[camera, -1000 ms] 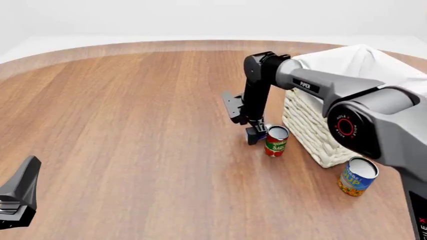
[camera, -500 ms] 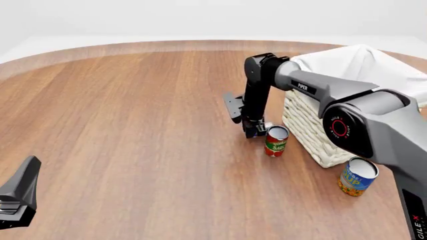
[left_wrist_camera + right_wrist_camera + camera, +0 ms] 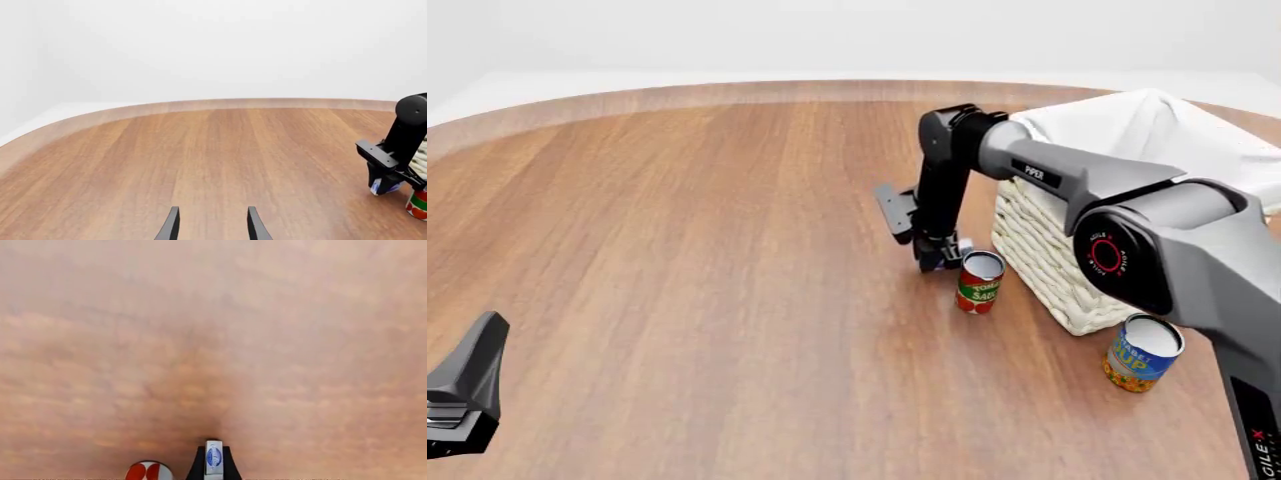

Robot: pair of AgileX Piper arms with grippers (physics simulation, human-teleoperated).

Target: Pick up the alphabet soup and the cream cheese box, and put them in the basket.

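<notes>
Lifting straight up, we keep the right gripper [image 3: 213,466] clamped on the cream cheese box [image 3: 213,457], clearing the red can [image 3: 980,282] at centre-right before the basket [image 3: 1044,250]; left gripper [image 3: 210,225] fingers apart.

We see a simulated test bench, not a lived-in room: a broad round-edged wooden table [image 3: 694,250] with rendered grain sits in a blank white void, and the only furnishings are grocery props, a red can [image 3: 980,283] and a wicker basket [image 3: 1044,255].
</notes>
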